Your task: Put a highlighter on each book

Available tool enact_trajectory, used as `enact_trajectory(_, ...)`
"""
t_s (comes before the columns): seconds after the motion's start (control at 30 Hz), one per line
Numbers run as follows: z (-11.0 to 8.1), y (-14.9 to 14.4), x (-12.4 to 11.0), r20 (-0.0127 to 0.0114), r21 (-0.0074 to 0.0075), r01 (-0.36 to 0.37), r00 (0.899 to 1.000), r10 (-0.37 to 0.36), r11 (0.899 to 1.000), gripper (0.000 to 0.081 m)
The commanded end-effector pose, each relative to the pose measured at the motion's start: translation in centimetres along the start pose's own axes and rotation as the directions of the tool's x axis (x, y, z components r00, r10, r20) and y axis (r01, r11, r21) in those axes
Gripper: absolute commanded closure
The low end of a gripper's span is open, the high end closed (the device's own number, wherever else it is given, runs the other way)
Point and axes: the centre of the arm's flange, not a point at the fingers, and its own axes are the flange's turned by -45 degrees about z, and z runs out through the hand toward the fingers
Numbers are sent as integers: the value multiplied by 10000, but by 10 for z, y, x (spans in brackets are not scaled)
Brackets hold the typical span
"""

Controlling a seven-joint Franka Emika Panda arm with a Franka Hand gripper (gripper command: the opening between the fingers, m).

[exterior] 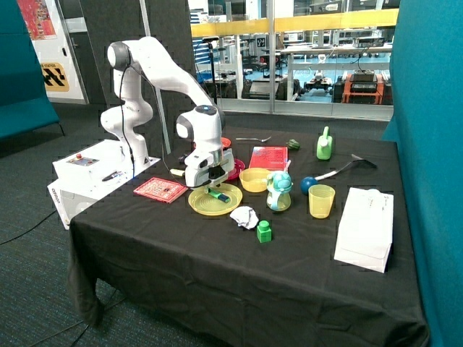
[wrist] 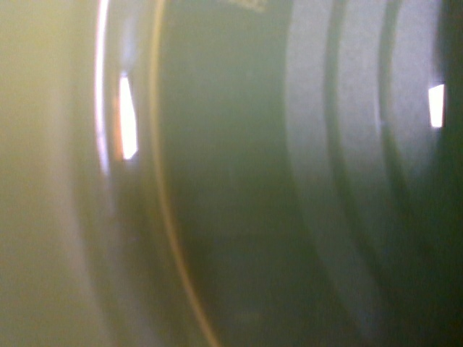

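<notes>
One red book [exterior: 160, 189] lies flat near the table edge beside the robot base, with nothing on it. The other red book [exterior: 268, 157] lies further back, behind the yellow bowl [exterior: 255, 179], and is also bare. A green highlighter [exterior: 221, 195] rests in the yellow plate [exterior: 199, 204] between the two books. My gripper [exterior: 213, 188] is lowered straight onto the highlighter, just above the plate. The wrist view is filled by a close yellow and dark green blur that shows no clear shape.
A red plate [exterior: 236, 168] sits behind the gripper. Crumpled paper [exterior: 244, 216], a green block [exterior: 264, 231], a sippy cup [exterior: 278, 191], a blue ball [exterior: 309, 184] and a yellow cup [exterior: 321, 201] crowd the middle. A white bag [exterior: 366, 228] lies at the right side.
</notes>
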Motion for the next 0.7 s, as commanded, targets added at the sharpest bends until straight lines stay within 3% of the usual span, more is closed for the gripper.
enact_trajectory(0.0,5,7,5,76,36,-47,10000,47,10000,411)
enact_trajectory(0.4,4,17,7,76,36,-90,9999,90,10000,417)
enact_trajectory(0.67,11,16,3,76,37,-15,10000,15,10000,474)
